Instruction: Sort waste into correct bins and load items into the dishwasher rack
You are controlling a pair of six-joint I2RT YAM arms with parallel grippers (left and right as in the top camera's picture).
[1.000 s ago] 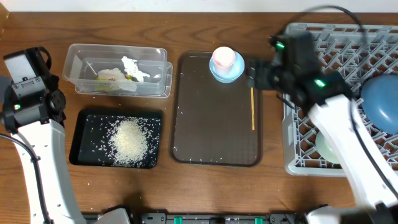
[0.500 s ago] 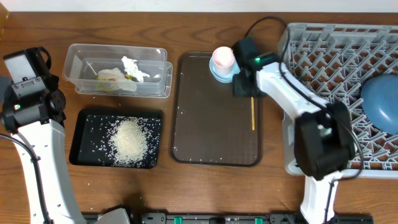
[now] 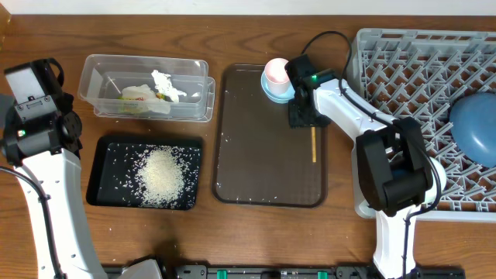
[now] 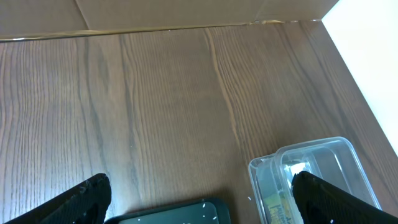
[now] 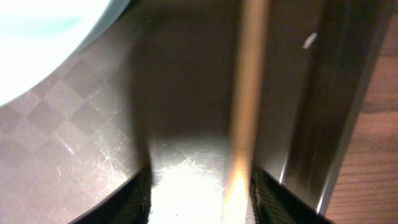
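– On the dark-brown serving tray (image 3: pixel 263 167), what is the right gripper (image 3: pixel 301 116) at?
– It is low over the far end of the wooden chopstick (image 3: pixel 314 146), just beside the pale-blue small bowl (image 3: pixel 271 93); the stick lies lengthwise along the tray's right side, near the rim
– And its jaws?
– Partly apart, one on either side of the stick; in the wrist view the stick runs close by one of the fingers (image 5: pixel 267 199) with a clear gap to the other, so they straddle it and do not pinch it
– The rest of the dishes?
– The pink cup (image 3: pixel 277 71) stands upright in that small bowl at the tray's far corner; the large blue plate-bowl (image 3: pixel 474 124) sits in the grey dishwasher rack (image 3: pixel 403 70), at its right edge
– The waste?
– The crumpled white tissue (image 3: pixel 164 80) and the yellow-green snack wrapper (image 3: pixel 139 96) lie in the clear plastic tub (image 3: pixel 90 87); the rice (image 3: pixel 161 177) is heaped in the shallow black tray (image 3: pixel 105 155) just in front of the tub, a few loose grains scattered around the heap
– And the left gripper (image 4: pixel 199 180)?
– Up over bare table left of the tub, well apart from the serving tray; its jaws are spread wide with nothing between them
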